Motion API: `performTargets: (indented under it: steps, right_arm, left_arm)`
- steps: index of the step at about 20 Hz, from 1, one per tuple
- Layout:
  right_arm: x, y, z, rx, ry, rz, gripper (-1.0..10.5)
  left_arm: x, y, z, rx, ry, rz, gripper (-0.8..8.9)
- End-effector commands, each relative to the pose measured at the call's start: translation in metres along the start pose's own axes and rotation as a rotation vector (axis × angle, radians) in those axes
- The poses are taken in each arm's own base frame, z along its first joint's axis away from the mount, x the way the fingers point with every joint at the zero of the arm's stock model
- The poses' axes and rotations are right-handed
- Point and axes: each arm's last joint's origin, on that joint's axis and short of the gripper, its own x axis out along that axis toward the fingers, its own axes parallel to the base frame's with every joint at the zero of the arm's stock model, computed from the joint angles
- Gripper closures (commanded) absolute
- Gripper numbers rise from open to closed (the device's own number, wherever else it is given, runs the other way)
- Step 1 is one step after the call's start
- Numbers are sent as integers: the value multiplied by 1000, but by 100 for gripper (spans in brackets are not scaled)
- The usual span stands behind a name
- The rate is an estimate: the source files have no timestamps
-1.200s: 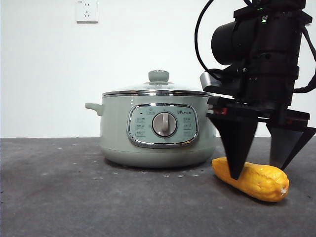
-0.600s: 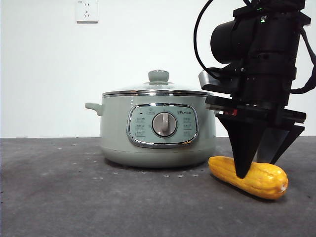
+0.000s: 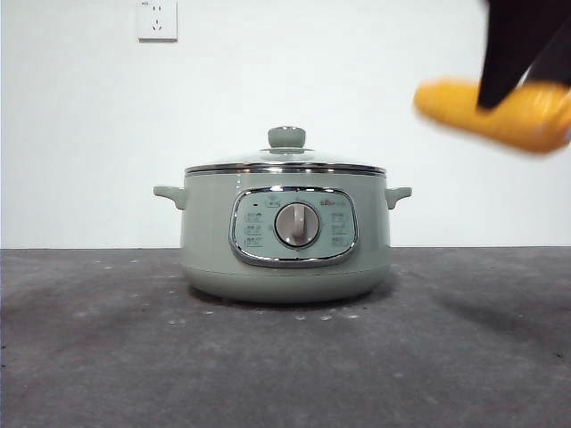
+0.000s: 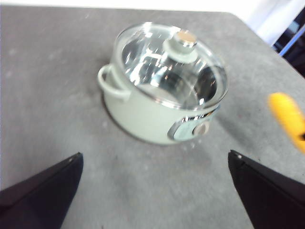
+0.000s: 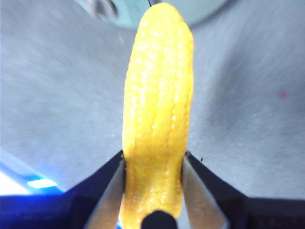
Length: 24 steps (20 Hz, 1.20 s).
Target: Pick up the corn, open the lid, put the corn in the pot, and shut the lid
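My right gripper (image 3: 507, 85) is shut on the yellow-orange corn (image 3: 464, 105) and holds it high in the air at the upper right of the front view, to the right of and above the pot. In the right wrist view the corn (image 5: 157, 109) is clamped between my right gripper (image 5: 153, 191). The sage-green pot (image 3: 285, 236) stands on the table with the glass lid (image 3: 285, 163) on it. My left gripper (image 4: 152, 191) hovers open above the table near the pot (image 4: 157, 114), with the lid (image 4: 171, 62) and the corn (image 4: 288, 119) in its view.
A grey table (image 3: 107, 357) carries the pot. Behind it is a white wall with a socket (image 3: 157, 20). The table's edge (image 4: 257, 36) shows beyond the pot in the left wrist view.
My right gripper closed on the corn and lifted it from the table to above the pot's height. The pot and lid have not moved.
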Motion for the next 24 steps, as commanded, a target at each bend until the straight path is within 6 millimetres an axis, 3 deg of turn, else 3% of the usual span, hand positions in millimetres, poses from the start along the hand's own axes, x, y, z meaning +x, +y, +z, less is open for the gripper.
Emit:
performTargets:
  steps: [1,6,13,18,24]
  right_arm:
    - [-27,2,-12,-12,-75,5,958]
    - [-62,5,-40,-11,-153,7,958]
    - [-69,6,-48,8,-153,38,958]
    - [-70,7,-49,8,-152,74,958]
    - [-71,7,-50,14,-163,78,958]
  left_arm:
    - [8,-2,11,22,-4,-34,184]
    - [42,-12,49,79,40,-112,184]
    - [130,-49,96,278,73,-138,184]
    - [204,-64,110,372,132,-147,184]
    - [273,-56,107,372,184,-145,184]
